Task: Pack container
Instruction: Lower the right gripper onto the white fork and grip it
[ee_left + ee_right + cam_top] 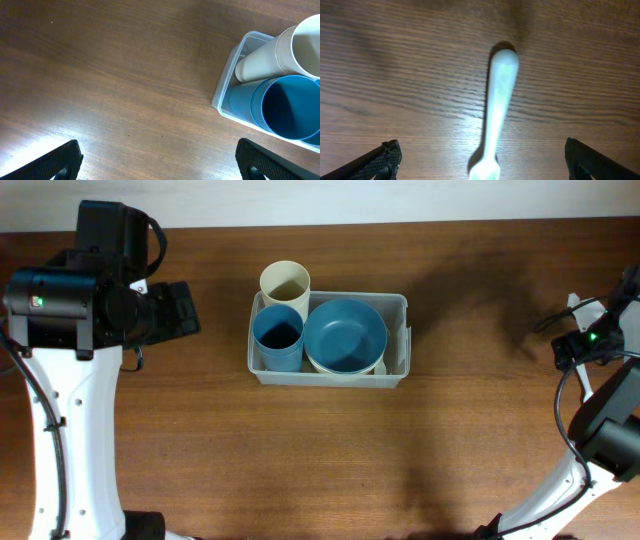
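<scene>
The clear plastic container (398, 302) stands at the table's middle. In it are a cream cup (285, 282) leaning at the back left, a blue cup (278, 335) at the front left, and a blue bowl (345, 335) nested in a cream bowl. In the left wrist view the container's corner (226, 95) and both cups show at the right. My left gripper (160, 160) is open and empty over bare wood, left of the container. My right gripper (482, 160) is open, above a white plastic utensil (500, 95) lying on the table between its fingers.
The left arm's body (70, 300) is over the table's left side. The right arm (610, 410) is at the far right edge. The wooden table's back edge (400, 222) runs along the top.
</scene>
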Controlling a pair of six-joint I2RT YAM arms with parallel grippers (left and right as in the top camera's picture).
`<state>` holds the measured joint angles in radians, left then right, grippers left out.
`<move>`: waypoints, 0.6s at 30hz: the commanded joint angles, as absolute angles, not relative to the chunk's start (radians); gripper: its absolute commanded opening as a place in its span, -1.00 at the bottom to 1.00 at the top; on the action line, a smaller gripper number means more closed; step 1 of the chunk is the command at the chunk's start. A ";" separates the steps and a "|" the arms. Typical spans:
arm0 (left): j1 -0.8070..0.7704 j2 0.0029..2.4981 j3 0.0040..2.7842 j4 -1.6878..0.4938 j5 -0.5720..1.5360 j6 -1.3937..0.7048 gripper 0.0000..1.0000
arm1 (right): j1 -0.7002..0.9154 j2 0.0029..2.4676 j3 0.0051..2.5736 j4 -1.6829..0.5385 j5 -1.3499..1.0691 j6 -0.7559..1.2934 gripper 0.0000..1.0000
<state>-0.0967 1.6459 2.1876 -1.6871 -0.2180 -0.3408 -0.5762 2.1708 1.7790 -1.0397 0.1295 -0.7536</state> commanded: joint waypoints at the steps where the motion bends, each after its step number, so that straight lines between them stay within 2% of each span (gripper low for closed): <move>1: -0.093 1.655 2.186 -1.687 -0.232 -0.355 1.00 | -0.622 2.187 1.773 -1.043 0.086 -0.793 0.97; 18: -0.093 1.655 2.186 -1.687 -0.232 -0.355 0.99 | -0.668 2.230 1.772 -1.066 -0.072 -0.801 0.98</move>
